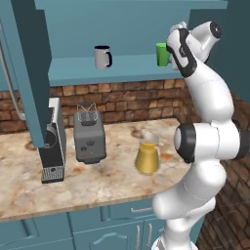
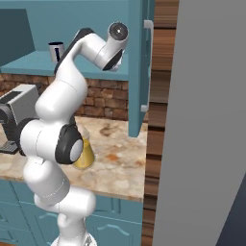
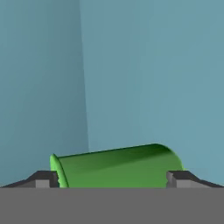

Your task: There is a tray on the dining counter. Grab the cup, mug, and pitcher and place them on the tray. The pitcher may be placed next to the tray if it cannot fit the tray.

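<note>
Bright green and smooth, the cup [image 3: 116,168] lay across the bottom of the hand view, a tapered tumbler with no handle, its flared rim toward the left of that picture and its narrower base toward the right, because the hand was rolled. It sat between the two dark finger tips [image 3: 43,178] of the gripper [image 3: 113,179], one tip at each end of the cup, the jaws spread wide and not yet pressed against it; plain teal cabinet wall filled the space behind.

In the left base view the cup [image 1: 161,53] stood upright on the teal shelf [image 1: 73,68] above the brick backsplash [image 1: 122,100], right at the shelf's right end, partly covered by the white arm's hand [image 1: 177,46] reaching in beside it. The mug [image 1: 102,57], light grey with a dark navy handle and dark inside, stood on the same shelf well to the left of the cup. In the right base view the mug [image 2: 56,50] showed at the far left of the shelf.

Below, on the marble worktop [image 1: 68,180] over teal cabinets, the pitcher [image 1: 147,154] stood upright near the arm's elbow: clear glass, conical, narrow-necked, its lower part filled with orange-yellow liquid. A grey toaster [image 1: 89,135] stood to its left, and a coffee machine [image 1: 52,144] further left.
</note>
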